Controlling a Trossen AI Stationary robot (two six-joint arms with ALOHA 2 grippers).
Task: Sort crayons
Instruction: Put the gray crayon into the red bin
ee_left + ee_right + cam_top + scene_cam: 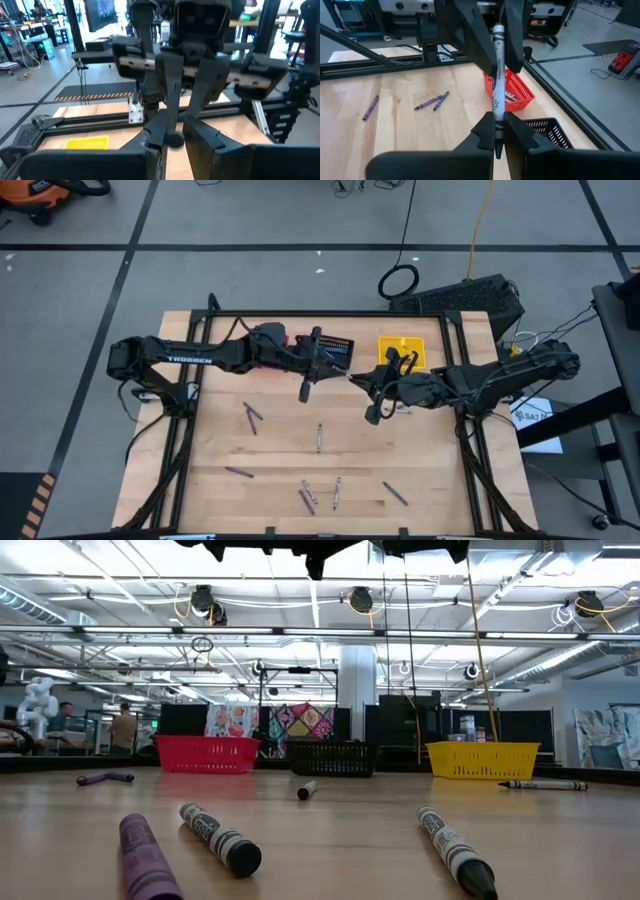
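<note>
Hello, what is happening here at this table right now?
Two robot arms are sorting crayons into small mesh baskets. Both grippers meet in the air at the table's far side on one grey crayon: the right gripper has its jaws shut on one end, and the left gripper is still part open around the other. The red basket already contains crayons. Several loose crayons lie on the wooden table.

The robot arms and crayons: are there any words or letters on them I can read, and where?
"TROSSEN": white letters on the left arm, high view.
Crayon held in the right gripper's fingers: dark print on its wrapper, too blurred to read.
Crayons on the table: wrapper print too small to read.
</note>
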